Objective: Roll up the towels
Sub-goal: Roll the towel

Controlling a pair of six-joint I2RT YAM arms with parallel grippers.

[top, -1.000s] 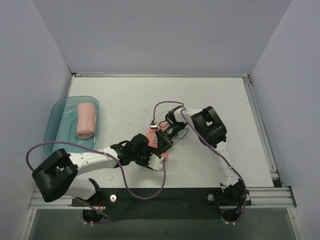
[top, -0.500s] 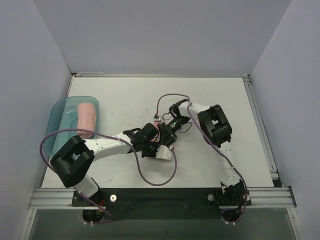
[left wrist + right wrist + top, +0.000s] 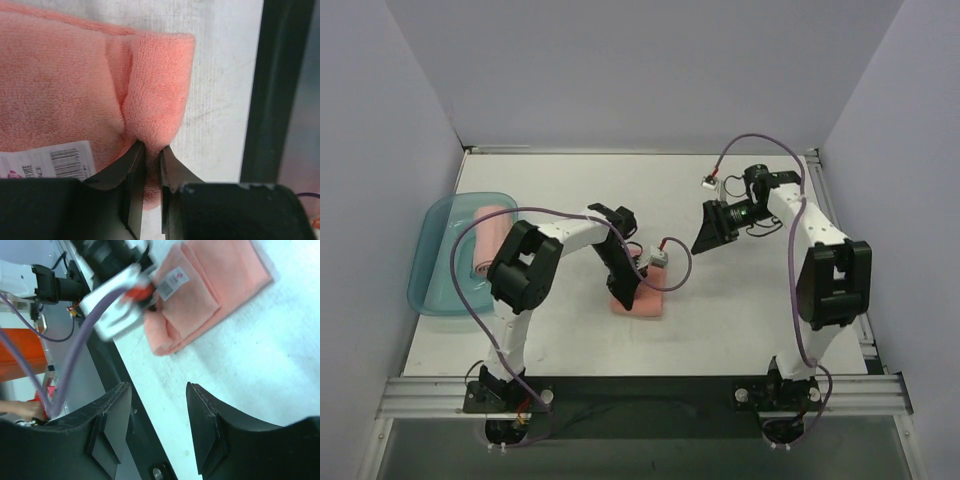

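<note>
**A:** Two towels on show, and the nearer one is where the action is. That pink towel lies close to the near edge of the tabletop, about midway along it, with the left gripper right down on it.

**B:** Fingers nearly together there, nipping a raised ridge of fabric at the towel's edge. There's a white label just beside the pinch.

**A:** From overhead it could be folded double or partly turned over, hard to call.

**B:** For a tidy roll I'd want that pinched edge carried low and straight across the cloth, with both ends of the ridge level. Otherwise it could wind into a cone. A thin nip like this might also slip, so slow and even is the way.

**A:** Further back, on the left edge, is the teal tray.

**B:** One rolled towel in it, lying lengthwise along the tray's right side. The rest of the tray looks bare.

**A:** And farthest out, toward the far right corner?

**B:** The right gripper hangs above the tabletop, fingers spread, nothing between them, well apart from the towel.
</note>
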